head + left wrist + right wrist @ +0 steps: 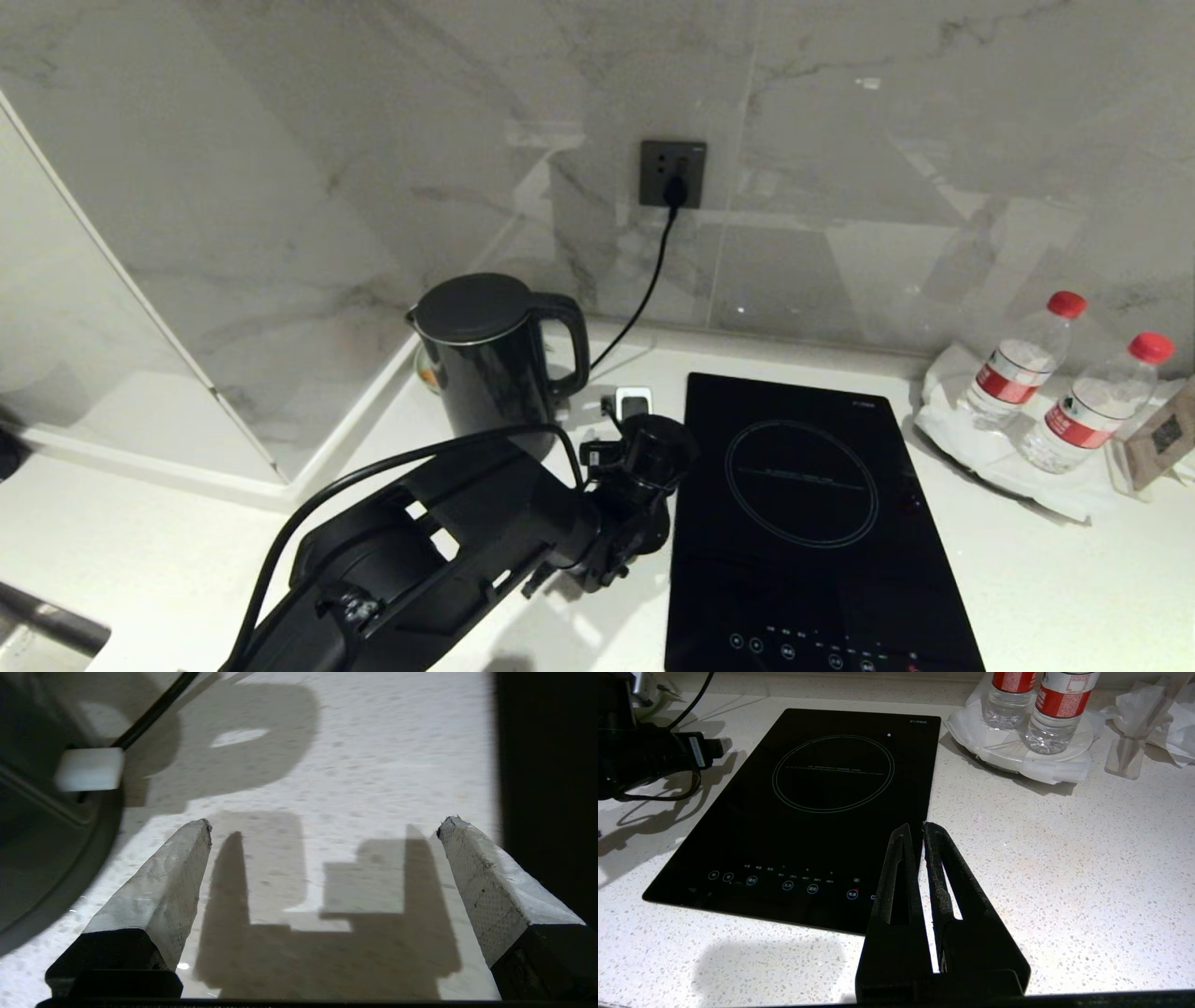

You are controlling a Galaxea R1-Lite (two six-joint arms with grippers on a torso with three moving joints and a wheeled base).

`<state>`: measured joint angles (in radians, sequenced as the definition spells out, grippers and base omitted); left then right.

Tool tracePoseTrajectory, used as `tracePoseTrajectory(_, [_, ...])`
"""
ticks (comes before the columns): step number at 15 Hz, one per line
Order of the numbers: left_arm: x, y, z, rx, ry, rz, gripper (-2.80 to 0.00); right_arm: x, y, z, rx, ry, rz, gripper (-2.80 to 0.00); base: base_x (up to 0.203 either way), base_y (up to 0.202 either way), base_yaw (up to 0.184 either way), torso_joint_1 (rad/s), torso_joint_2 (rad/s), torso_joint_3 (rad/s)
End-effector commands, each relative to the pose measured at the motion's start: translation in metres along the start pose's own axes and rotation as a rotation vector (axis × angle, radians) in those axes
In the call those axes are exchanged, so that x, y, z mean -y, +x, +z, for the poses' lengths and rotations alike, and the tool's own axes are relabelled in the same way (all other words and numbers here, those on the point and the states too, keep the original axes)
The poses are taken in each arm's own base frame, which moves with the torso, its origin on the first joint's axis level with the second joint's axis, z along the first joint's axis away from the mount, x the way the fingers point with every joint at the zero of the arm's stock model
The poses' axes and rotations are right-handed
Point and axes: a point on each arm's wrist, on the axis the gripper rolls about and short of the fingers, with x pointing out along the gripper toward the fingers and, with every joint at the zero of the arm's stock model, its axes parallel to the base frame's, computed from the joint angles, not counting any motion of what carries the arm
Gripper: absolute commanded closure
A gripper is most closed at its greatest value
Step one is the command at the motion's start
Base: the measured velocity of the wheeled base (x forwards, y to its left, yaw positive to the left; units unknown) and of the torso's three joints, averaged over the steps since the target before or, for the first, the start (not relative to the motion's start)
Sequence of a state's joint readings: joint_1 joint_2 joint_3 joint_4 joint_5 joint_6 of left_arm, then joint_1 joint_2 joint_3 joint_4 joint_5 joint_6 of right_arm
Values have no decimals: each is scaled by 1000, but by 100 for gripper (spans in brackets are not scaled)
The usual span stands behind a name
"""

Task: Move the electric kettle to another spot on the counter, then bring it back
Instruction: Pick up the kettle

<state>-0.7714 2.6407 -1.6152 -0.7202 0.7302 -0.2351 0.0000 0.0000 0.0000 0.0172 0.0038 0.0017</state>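
Head view has the electric kettle (490, 359) standing upright in the far left corner of the counter (1027, 579), handle turned to the right, its cord running up to the wall socket (672, 174). Just in front of it, the left arm reaches in from the near left, and the left gripper (322, 828) hangs low over the bare speckled surface between the kettle and the black hob (803, 523). Its pale fingers (159, 882) stand wide apart with nothing between them, only their own shadow on the stone. A dark round edge with a small white block on it sits close by one finger; what it belongs to is unclear. Over on the right, the right gripper (920, 828) hovers above the near right edge of the hob, its black fingers drawn together and empty. Two water bottles (1074, 387) with red caps stand on a white plate at the far right.
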Motion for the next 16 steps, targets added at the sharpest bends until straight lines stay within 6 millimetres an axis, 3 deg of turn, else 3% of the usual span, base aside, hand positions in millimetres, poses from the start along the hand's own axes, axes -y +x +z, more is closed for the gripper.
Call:
tracePoseTrajectory(1, [-2,1,-3,-4,1,8,-280,0,0,0,-2,0,1,0,0,0,0,0,0,0])
tracePoseTrajectory(4, [-5,-13,14,0,-17,-1,-280,0,0,0,-2,0,1,0,0,0,0,0,0,0])
tracePoseTrajectory(8, [-32,-53,42,12,-47,-13,-280,0,0,0,-1,-1,0,0,0,0,0,0,0,0])
tracePoseTrajectory(11, [-50,-81,75,87,-118,-28,-280,0,0,0,-1,0,1,0,0,0,0,0,0,0])
tracePoseTrajectory(13, [-53,-84,86,130,-150,-4,-280,0,0,0,-1,-1,0,0,0,0,0,0,0,0])
tracePoseTrajectory(16, [-51,-84,86,139,-152,-1,-280,0,0,0,-1,0,0,0,0,0,0,0,0,0])
